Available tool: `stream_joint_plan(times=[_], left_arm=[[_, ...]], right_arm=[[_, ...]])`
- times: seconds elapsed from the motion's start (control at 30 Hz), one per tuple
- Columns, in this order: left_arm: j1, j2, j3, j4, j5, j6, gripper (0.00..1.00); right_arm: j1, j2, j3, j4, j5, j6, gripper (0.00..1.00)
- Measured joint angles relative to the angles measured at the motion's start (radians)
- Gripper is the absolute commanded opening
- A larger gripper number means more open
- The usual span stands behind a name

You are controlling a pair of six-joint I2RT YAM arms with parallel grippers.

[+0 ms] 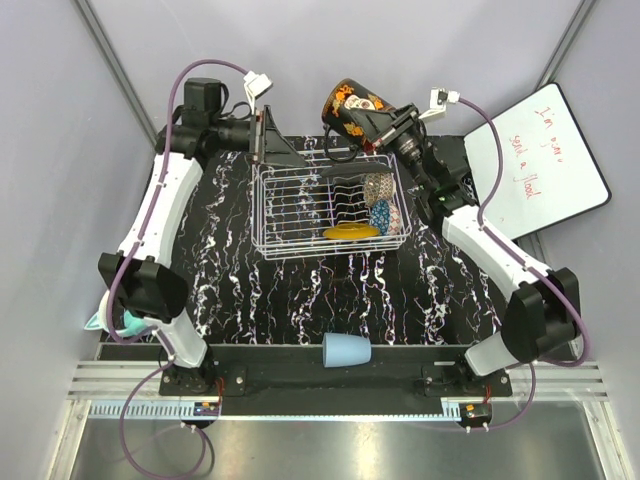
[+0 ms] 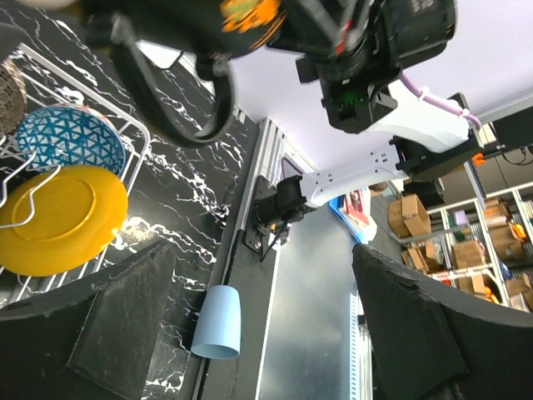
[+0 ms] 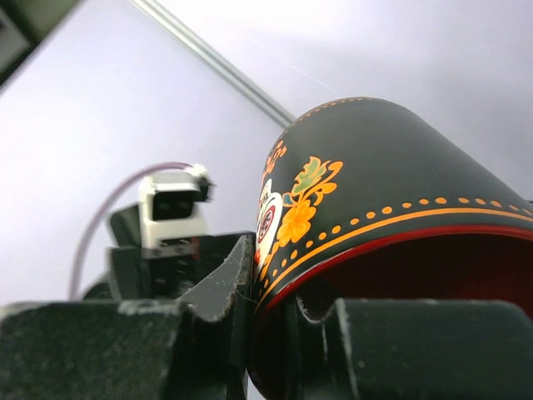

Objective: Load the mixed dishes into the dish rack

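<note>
The right gripper (image 1: pixel 383 120) is clamping the rim of the black floral mug (image 1: pixel 348 105) above the dish rack's (image 1: pixel 262 210) 12 o'clock edge. The mug is lying sideways, base pointing toward 10 o'clock. The left gripper (image 1: pixel 264 135) is gaping open.

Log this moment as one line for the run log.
right hand: gripping mug aloft near dish rack | left hand: open, empty | loaded: yellow plate, blue bowl | light-blue cup: lying on table

White arm links (image 1: pixel 160 197) join bulky black joints (image 1: pixel 148 286), trailed by mauve cables (image 1: pixel 176 100).
</note>
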Motion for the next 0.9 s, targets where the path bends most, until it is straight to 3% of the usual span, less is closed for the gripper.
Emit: stream_joint_plan(times=[0.27,0.67,0.83,0.9], left_arm=[[-0.025,0.029,-0.011,0.043,-0.030,-0.014,0.91],[-0.116,0.111,0.035,0.329,-0.081,-0.246,0.89],[-0.124,0.121,0.041,0.359,-0.120,-0.271,0.65],[-0.126,0.127,0.043,0.362,-0.140,-0.275,0.62]], right_arm=[[-0.003,0.046,0.042,0.167,-0.057,0.142,0.00],[-0.003,0.171,0.072,0.256,-0.138,0.275,0.00],[-0.011,0.188,0.072,0.270,-0.137,0.305,0.00],[-0.011,0.189,0.072,0.275,-0.138,0.310,0.00]])
